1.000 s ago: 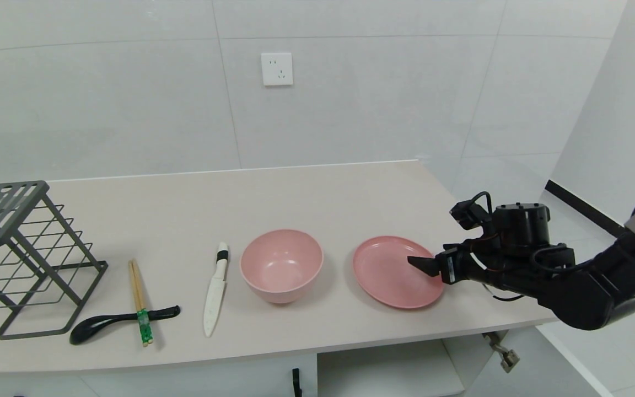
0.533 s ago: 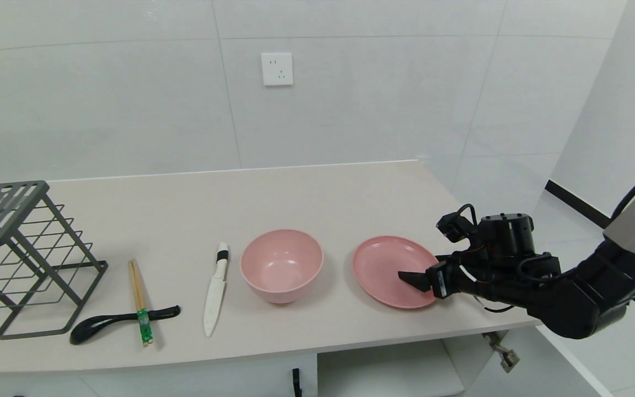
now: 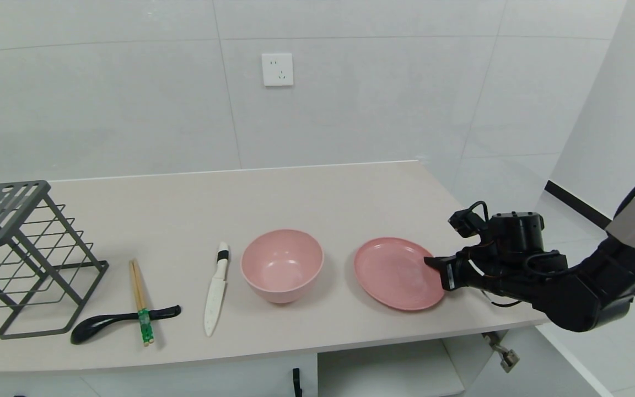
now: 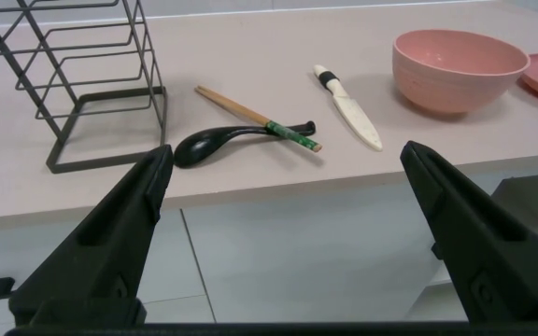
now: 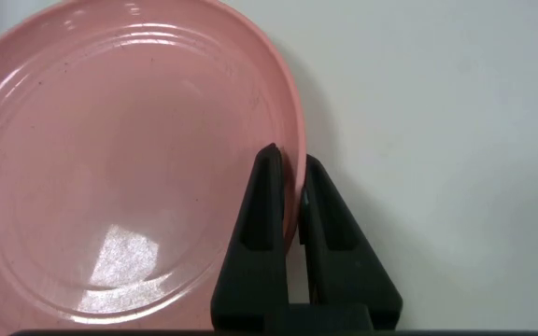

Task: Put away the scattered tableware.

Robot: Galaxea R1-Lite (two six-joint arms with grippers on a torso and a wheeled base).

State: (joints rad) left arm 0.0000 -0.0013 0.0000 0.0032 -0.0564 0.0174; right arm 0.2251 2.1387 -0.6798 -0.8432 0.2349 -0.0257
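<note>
Your right gripper point(image 3: 433, 263) point(image 5: 288, 163), fingers pinched on the rim of the round pink plastic plate point(image 3: 397, 273) point(image 5: 129, 168), at its edge farthest from the deep pink bowl point(image 3: 281, 264), plate lying on the beige table point(image 3: 185, 220) just right of that bowl, your left gripper point(image 4: 285, 154) with fingers spread wide.

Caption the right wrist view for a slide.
Right hand pinching the rim of the pink plate on the pale counter.

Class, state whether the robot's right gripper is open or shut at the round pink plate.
Shut: the right gripper clamps the rim of the round pink plate, fingers nearly together.
</note>
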